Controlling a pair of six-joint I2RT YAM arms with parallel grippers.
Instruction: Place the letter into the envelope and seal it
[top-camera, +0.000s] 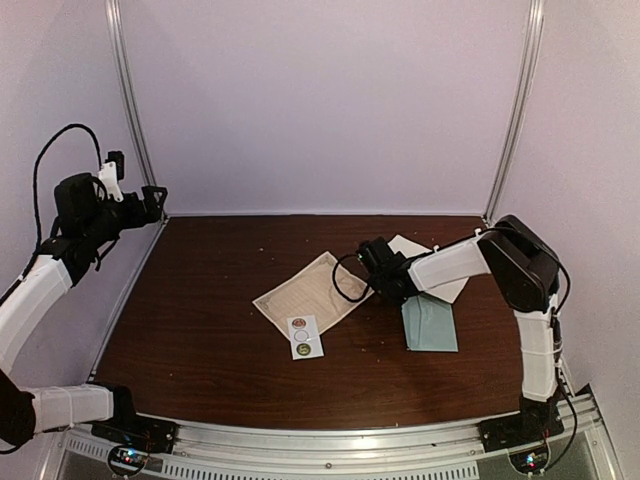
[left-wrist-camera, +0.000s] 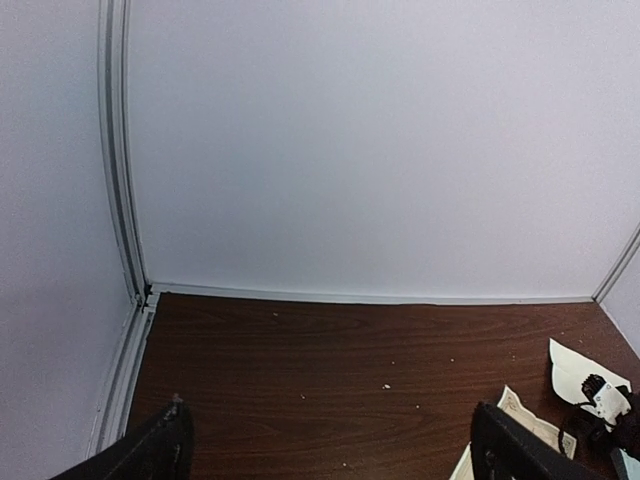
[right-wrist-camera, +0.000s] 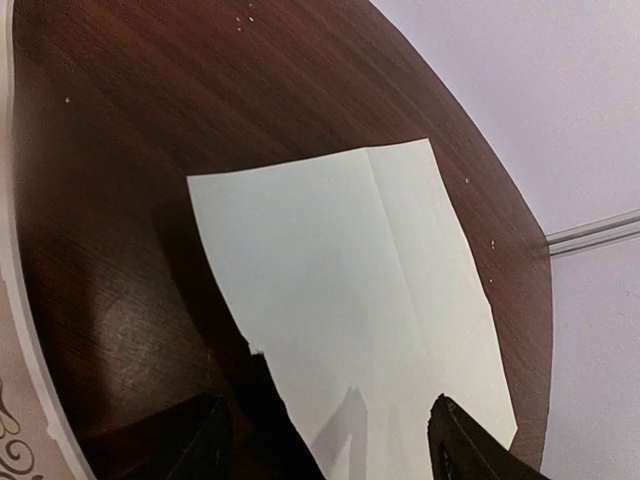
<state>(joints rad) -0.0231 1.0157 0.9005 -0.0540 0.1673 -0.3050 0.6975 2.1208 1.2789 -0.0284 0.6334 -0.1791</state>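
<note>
Pale teal-blue rectangular paper envelope (top-camera: 430, 322) lies flat, right of cream patterned paper sheet (top-camera: 310, 290). Right gripper (top-camera: 372, 262), jaws apart, sits low at cream sheet's right edge over white creased paper (right-wrist-camera: 340, 280). Left gripper (top-camera: 152, 203) is wide open, raised far left.

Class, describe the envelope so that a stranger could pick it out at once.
On the dark wooden table, look to the right side, just on the near side of the right arm. The envelope lies flat there. It alone is pale teal-blue; the white sheet and cream patterned sheet beside it are not.
</note>
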